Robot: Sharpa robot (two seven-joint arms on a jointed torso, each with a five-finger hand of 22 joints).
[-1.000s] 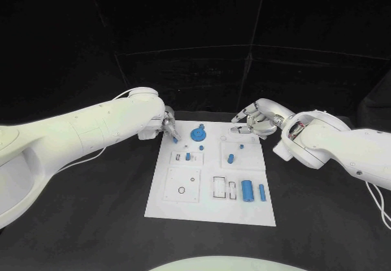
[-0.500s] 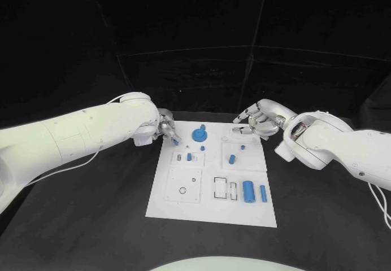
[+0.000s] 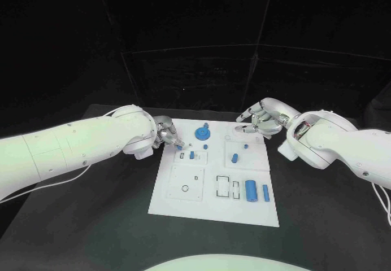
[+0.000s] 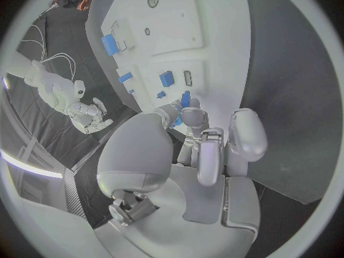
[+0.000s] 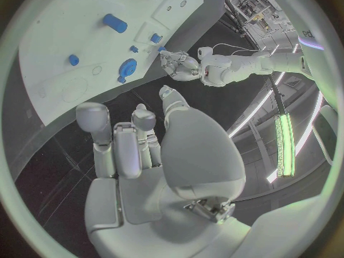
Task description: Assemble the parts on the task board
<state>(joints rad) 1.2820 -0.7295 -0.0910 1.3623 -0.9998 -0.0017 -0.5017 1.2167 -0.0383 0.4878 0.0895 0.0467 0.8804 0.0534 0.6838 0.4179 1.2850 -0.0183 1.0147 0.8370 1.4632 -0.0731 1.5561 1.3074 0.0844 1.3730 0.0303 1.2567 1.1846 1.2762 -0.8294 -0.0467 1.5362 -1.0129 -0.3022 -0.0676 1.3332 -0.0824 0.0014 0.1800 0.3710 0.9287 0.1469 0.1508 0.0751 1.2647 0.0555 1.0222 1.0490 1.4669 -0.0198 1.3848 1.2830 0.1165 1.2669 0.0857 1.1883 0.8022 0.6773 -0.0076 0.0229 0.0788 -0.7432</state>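
Fingers of the left hand pinch a small blue part between thumb & one fingertip; the rest of the hand is curled loosely behind it. Over the last sec the arm has swung in and the pinched part has come up a little and across over the task board, now just above the board's small-pocket panel, right ahead of the fingertips. My read: this is the approach to seating it, not yet inserted. It still needs lining up w/ a pocket, and I can't tell which one.

Right hand hasn't shifted. It hovers off the board's far right corner, fingers apart, holding nothing.

Materials/shapes:
- Board: flat white plate, matte, w/ raised square panels & outlined rectangular recesses, lying on the black surface.
- Parts: smooth hard blue plastic by the look.
- Round blue gear-like part w/ a hub on top sits just beside the left fingertips.
- Short blue peg lies on a panel between the two hands.
- Fat blue cylinder & slim blue bar lie side by side, well away from both sets of fingers, at the board's near right.
- Hands: silver metal w/ pale rounded pads.
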